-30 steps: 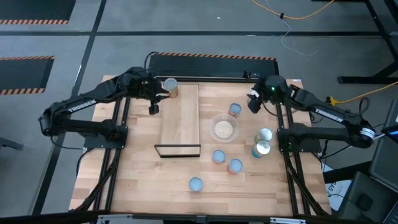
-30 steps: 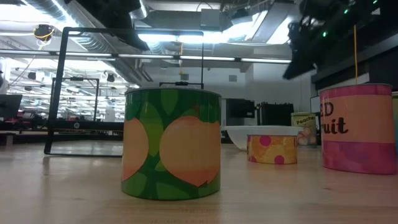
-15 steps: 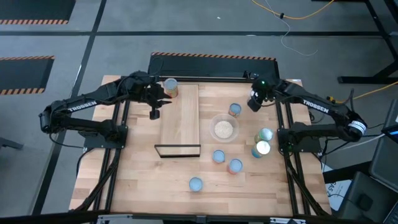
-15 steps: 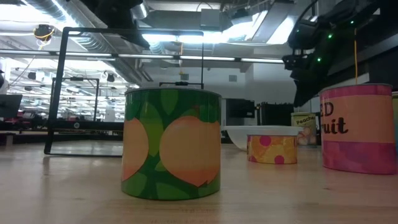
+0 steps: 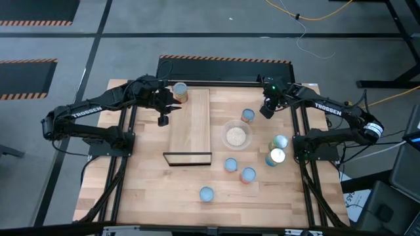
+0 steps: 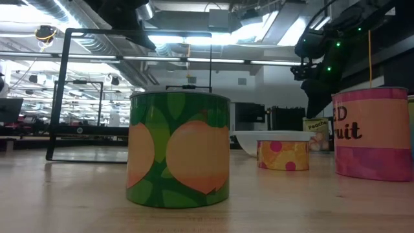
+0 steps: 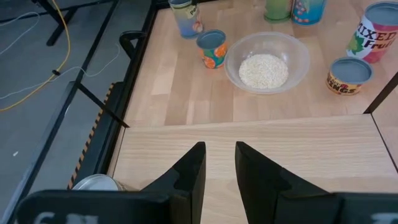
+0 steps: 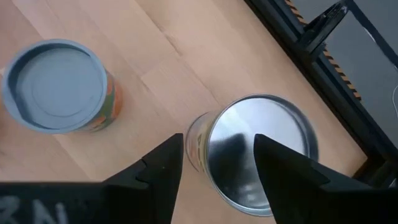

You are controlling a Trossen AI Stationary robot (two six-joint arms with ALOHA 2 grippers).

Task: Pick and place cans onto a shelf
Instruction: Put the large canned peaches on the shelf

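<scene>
Right end effector (image 8: 214, 158): open, its two fingers spread above a silver-topped can (image 8: 258, 155) at the far right part of the desk (image 5: 151, 196); nothing is gripped. In the high view it (image 5: 268, 108) is seen just beyond the orange-labelled can (image 5: 247, 116).
Left end effector (image 7: 219, 165): fingers apart with a narrow gap, nothing held, poised over the far end of the shelf (image 7: 261, 155).
Silver-topped can, handling: judged rigid, smooth-walled metal, likely slippery on the paper label and moderately heavy if full. It is best taken across the round side wall below the rim, with the fingers on opposite sides and centred so that it is not tipped.
Can by the shelf (image 5: 178, 92): a silver-topped can stands at the shelf's far left corner; whether it rests on the board or just beside it cannot be told.
Cans counted: seven are made out in the high view, namely the one by the shelf, the orange-labelled one, a pair near the right edge (image 5: 278, 142), two pale-blue-topped ones (image 5: 230, 164) near the bowl, and one (image 5: 206, 193) toward the near edge. The one under the right end effector is hidden there, which would make eight.
Bowl (image 5: 236, 136): one, clear, with pale grainy contents, between the shelf and the cans at right.
Shelf: one, a light-wood board with a black frame (image 5: 188, 158) at its near end.
</scene>
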